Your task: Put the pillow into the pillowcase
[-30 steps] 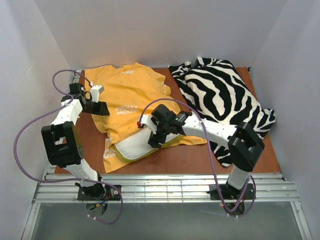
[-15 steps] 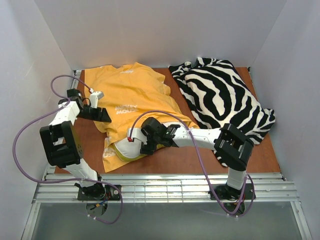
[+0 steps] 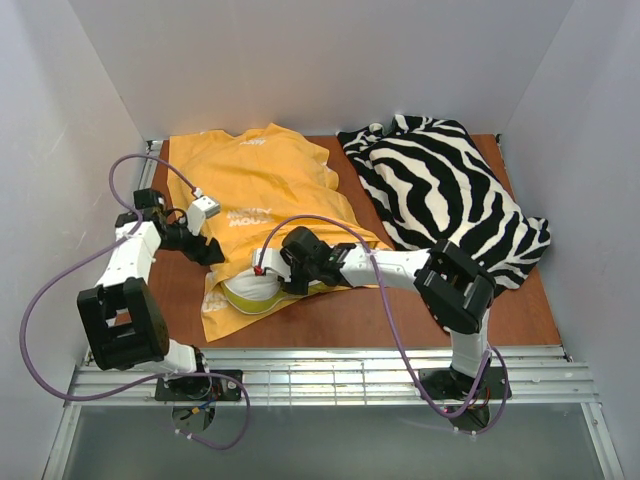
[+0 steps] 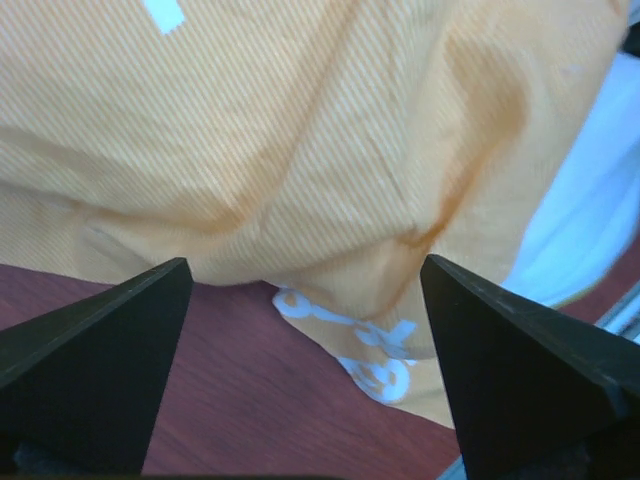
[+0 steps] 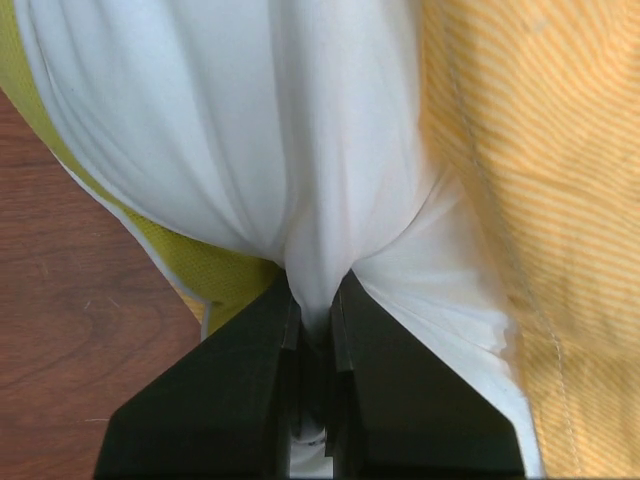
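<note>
The right gripper is clamped on a pinched fold of the smooth white pillow. The pillow's yellow-green mesh band borders the bare wood-grain counter. The left gripper has its jaws wide apart at the ribbed orange pillowcase. The pillow's rounded near end shows at the pillowcase opening. A zebra-striped cloth lies to the right.

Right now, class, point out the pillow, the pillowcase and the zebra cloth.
pillow [image 5: 200, 120]: right wrist view, on its white bulging face.
pillowcase [image 3: 260, 175]: top view, middle of the orange panel.
zebra cloth [image 3: 440, 190]: top view, on its striped middle.
</note>
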